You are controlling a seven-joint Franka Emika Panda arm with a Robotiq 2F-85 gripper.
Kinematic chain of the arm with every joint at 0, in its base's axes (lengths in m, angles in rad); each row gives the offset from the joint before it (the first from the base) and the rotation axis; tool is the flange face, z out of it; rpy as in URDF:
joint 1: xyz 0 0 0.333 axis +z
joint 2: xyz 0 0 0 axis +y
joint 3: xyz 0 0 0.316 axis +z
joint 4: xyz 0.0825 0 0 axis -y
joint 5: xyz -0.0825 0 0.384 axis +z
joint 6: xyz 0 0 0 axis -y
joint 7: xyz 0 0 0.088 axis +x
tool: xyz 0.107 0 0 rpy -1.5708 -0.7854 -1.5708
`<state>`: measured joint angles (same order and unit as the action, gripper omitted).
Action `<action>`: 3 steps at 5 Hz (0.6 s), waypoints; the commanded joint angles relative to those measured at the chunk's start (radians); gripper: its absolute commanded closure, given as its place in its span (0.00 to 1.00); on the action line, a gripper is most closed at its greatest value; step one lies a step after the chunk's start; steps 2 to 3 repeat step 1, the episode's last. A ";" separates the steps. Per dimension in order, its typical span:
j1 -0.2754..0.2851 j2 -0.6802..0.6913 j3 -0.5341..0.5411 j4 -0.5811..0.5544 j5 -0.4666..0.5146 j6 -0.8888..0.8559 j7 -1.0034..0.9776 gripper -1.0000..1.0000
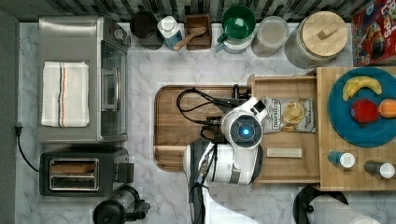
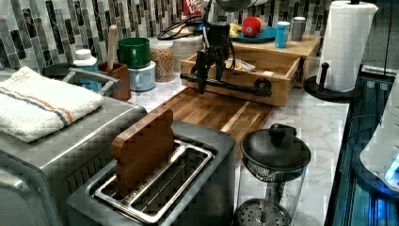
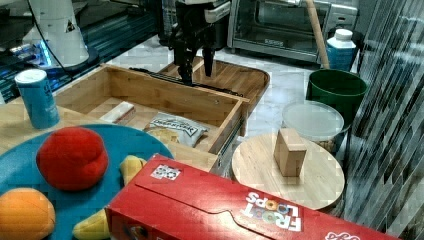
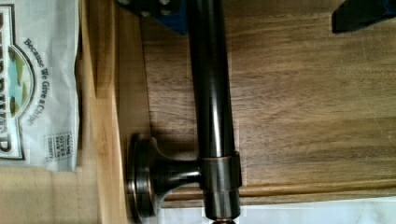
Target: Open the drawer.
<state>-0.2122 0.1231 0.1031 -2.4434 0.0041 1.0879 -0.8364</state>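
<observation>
Arm reaches out, wrist vertical.
Tool (image 2: 211,70) points straight down; its two black fingers (image 3: 187,62) stand parted, one to each side of a gap, tips low.

The light-wood drawer (image 1: 285,163) before me stands pulled well out of its butcher-block cabinet, its shallow rectangular interior exposed. A long black bar handle (image 2: 235,86) runs level along its front, which overhangs the dark wooden tray.

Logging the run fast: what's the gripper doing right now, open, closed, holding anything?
Gripper: open, fingers straddling the drawer's black bar handle, not clamped on it.
</observation>
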 commanded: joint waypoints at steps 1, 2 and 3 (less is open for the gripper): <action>0.035 -0.030 0.032 0.013 0.004 -0.023 0.074 0.00; 0.035 -0.030 0.032 0.013 0.004 -0.023 0.074 0.00; 0.035 -0.030 0.032 0.013 0.004 -0.023 0.074 0.00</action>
